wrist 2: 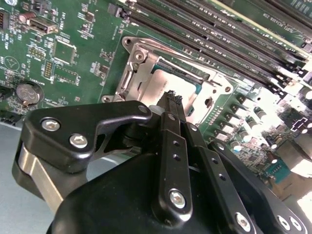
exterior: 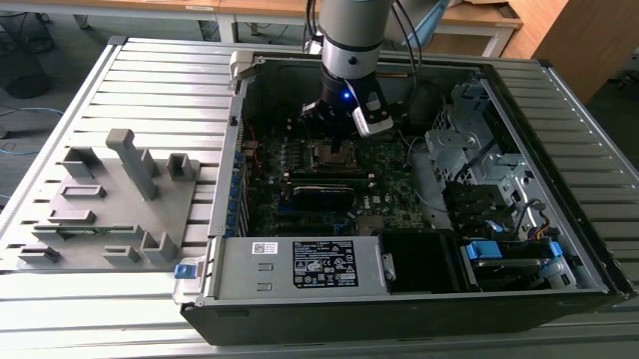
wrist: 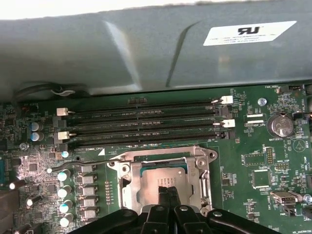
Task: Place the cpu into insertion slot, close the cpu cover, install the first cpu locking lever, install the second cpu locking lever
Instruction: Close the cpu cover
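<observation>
One pincer [wrist: 167, 183], clenched empty, tips at ctr of cpu [wrist: 148, 190] w/in cpu cover [wrist: 197, 175] window

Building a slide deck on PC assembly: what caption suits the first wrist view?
Shut hand at the cpu, which sits framed by the cpu cover, beside the memory slots.

The gripper [wrist 2: 171, 97] points its black fingers [wrist 2: 168, 126] at the cpu [wrist 2: 155, 87], tips pressed together with nothing between them. Whether they touch the chip cannot be told. The silvery chip shows through the window of the cpu cover [wrist 2: 146, 51], which lies flat around it. Long black memory slots [wrist 2: 219, 44] run just beside the cover, and a coin battery [wrist 2: 27, 92] sits apart on the green board [wrist 2: 73, 24].
</observation>
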Robot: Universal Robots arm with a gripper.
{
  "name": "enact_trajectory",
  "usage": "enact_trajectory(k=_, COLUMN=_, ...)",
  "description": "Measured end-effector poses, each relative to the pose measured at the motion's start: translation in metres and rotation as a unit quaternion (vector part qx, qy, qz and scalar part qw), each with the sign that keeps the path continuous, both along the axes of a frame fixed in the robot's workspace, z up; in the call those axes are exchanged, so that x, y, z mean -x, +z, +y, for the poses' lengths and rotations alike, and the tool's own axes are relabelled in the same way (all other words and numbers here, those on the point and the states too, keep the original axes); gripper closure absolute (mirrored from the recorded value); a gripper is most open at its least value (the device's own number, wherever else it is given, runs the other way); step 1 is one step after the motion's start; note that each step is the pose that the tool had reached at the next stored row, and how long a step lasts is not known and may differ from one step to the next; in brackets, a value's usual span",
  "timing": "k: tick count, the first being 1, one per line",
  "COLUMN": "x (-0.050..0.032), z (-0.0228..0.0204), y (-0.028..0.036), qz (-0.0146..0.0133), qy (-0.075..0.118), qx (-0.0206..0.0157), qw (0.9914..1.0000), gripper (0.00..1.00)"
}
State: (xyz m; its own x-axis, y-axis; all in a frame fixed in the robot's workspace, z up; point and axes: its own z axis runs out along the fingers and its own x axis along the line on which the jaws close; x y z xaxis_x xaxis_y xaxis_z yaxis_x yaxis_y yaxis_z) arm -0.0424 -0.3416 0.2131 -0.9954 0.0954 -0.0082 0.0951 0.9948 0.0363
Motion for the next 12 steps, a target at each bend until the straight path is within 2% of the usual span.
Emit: enact_trajectory(k=12, x=0.0083, z=0.0000, y=-0.0032, qz=-0.0005, qy=0.000, qx=0.0001, qw=1.00000, gripper=0.89)
